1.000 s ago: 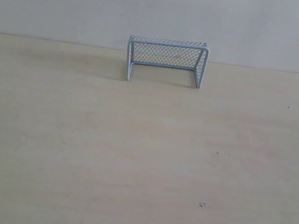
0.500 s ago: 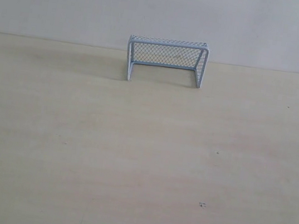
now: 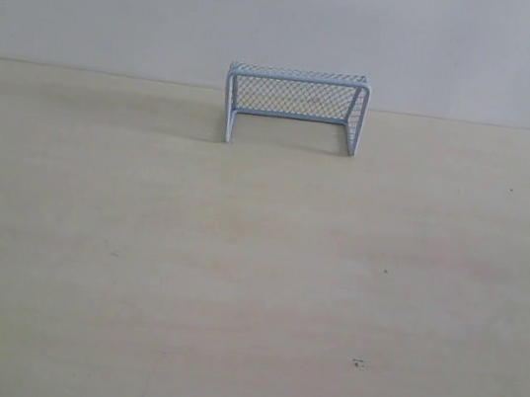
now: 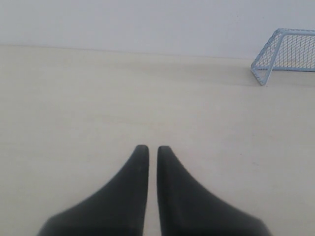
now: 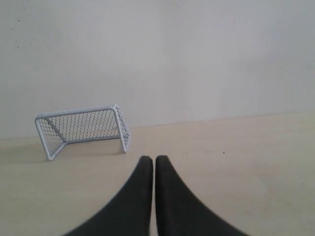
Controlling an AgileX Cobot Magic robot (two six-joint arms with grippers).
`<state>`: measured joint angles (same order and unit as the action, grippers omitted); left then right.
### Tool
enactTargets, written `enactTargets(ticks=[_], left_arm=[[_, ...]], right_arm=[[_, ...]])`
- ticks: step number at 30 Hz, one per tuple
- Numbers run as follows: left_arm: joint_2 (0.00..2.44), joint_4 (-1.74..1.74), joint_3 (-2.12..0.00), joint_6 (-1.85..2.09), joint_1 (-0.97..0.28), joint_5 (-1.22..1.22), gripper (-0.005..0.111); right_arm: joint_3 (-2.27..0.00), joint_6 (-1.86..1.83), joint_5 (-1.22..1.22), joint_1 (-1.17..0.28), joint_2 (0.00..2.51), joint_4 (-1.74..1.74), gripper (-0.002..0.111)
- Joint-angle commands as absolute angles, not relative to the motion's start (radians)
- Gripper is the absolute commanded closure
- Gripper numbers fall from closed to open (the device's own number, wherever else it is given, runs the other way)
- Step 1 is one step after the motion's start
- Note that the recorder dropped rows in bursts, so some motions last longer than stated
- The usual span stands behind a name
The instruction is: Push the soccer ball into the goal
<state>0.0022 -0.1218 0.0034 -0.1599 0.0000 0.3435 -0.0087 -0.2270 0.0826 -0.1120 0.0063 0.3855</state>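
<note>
1. The ball is not seen in any of the three views. Its place cannot be told, and nothing is seen inside the goal (image 3: 295, 98).
2. The goal is stood at the middle of the bench's (image 3: 232, 284) far edge, close to the wall, with its mouth turned toward the near edge.
3. With the ball unsighted, a push could be started blind. The ball might then be clipped off-centre and sent wide of the posts or over a bench edge.
4. The goal looks light, and it could be knocked askew if a sweep were carried too far toward the far edge.
5. The left gripper (image 4: 153, 150) is pictured with its fingers drawn together, only a sliver between the tips and nothing held. It is held low over bare bench and aimed toward the far edge, not straight at the goal.
6. The right gripper (image 5: 154, 160) is likewise closed and empty, with the goal well ahead of it.
7. Neither arm is caught in the exterior view.
</note>
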Motion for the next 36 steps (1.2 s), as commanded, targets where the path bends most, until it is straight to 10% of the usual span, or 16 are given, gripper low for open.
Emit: enactTargets(ticks=[1,36], left_arm=[[0.0,-0.121,0.0,-0.165,0.002,0.341,0.1],[0.0,-0.121,0.0,-0.165,0.002,0.341,0.1]], right_arm=[[0.0,-0.181,0.092,-0.109,0.0,0.281,0.108],[0.0,0.077,0.34,-0.109,0.0,-0.05,0.108]])
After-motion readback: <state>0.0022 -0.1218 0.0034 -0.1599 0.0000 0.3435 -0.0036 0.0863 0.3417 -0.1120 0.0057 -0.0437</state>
